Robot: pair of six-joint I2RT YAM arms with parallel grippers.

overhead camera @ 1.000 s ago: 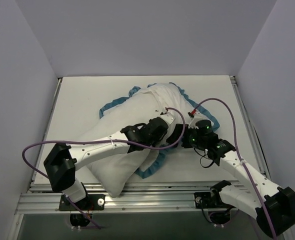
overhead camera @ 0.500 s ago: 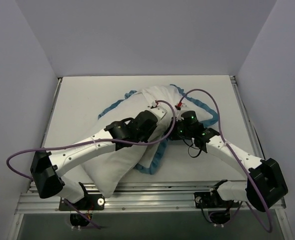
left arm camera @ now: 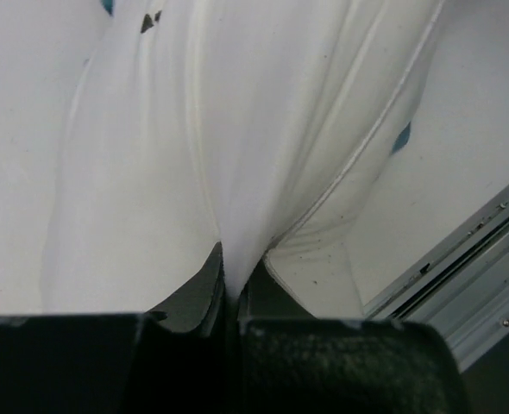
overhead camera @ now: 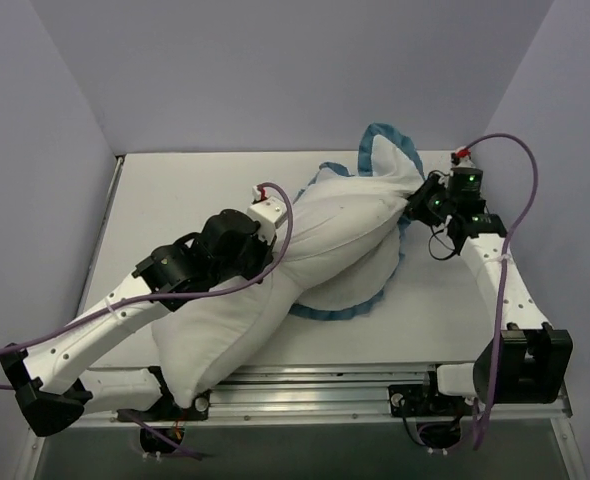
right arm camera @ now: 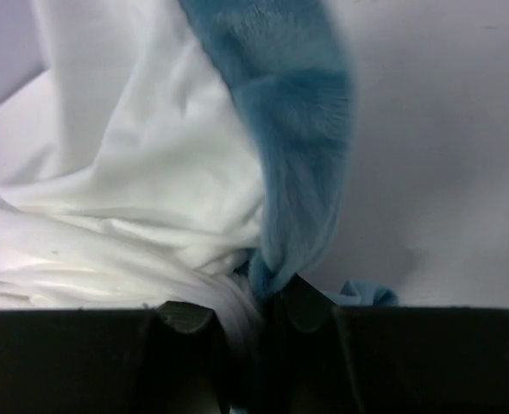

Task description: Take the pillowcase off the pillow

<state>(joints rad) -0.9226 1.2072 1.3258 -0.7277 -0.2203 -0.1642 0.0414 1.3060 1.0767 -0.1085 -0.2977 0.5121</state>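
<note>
The thin cloth pillowcase (overhead camera: 365, 215), white on the side that shows and with a blue ruffled edge, looks matt and soft, with many fine creases. In the right wrist view its blue ruffle (right arm camera: 280, 112) looks plush, almost like fleece. The plump plain white pillow (overhead camera: 205, 350), lower left in the top view, has a smooth matt cloth cover. The left pincer (left arm camera: 229, 289) is black matt plastic with a grainy surface. The right pincer (right arm camera: 259, 302) is also dark and matt. The white worktop (overhead camera: 175, 200) is smooth and matt. The silver rail (overhead camera: 315, 385) along the bottom is bare metal with a dull shine. The left arm's white shell (overhead camera: 105, 325) is smooth plastic.
</note>
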